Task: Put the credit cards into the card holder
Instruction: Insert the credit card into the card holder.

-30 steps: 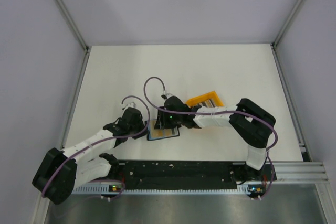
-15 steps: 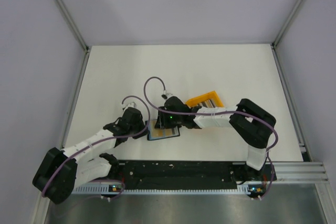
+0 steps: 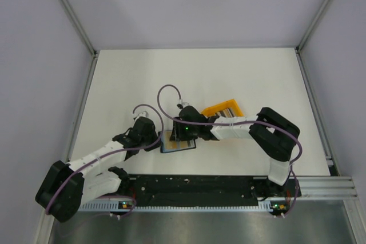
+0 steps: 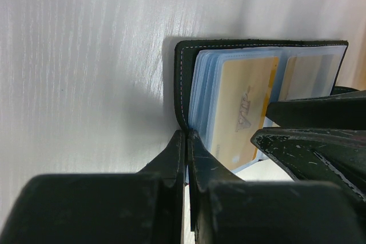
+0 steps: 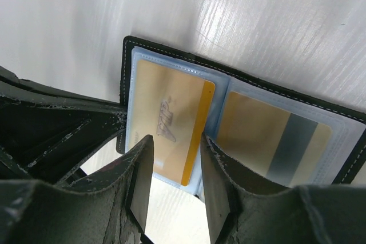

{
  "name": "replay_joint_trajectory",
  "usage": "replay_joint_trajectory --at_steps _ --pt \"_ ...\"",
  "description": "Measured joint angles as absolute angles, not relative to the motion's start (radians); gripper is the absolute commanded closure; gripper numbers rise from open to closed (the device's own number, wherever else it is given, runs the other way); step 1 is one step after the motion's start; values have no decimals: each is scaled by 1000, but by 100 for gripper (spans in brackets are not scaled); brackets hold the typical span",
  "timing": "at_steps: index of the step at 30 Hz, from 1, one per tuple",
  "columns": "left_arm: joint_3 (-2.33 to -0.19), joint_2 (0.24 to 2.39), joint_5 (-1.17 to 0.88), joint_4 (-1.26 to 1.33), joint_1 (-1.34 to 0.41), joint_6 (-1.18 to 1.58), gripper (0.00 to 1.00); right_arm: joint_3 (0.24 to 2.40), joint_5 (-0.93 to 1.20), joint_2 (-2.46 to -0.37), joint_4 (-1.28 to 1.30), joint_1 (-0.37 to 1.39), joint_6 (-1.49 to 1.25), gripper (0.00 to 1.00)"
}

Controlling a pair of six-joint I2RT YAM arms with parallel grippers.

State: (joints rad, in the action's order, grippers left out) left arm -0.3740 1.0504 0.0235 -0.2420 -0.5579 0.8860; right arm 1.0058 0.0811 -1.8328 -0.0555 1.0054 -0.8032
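Holding two gold cards [image 5: 168, 115] inside: card holder [image 5: 124, 95], lying open.

Top view high, looking down; wrist views close, sharing card holder [image 4: 182, 84].

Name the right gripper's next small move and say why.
Probably nudge the gold plastic card a little deeper into its clear sleeve: its orange edge seems to lie bare near the spine of the open black card holder. The right gripper straddles it, jaws apart; the left gripper pinches the cover.
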Motion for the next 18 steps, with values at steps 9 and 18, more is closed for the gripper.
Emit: replay_joint_trajectory --at_steps 9,18 --pt "-374 1050 23 -243 -558 885 100 1009 107 -1846 -65 1005 -794 67" --pt "-374 1050 23 -244 -558 882 100 1009 107 -1846 -67 1006 -777 73"
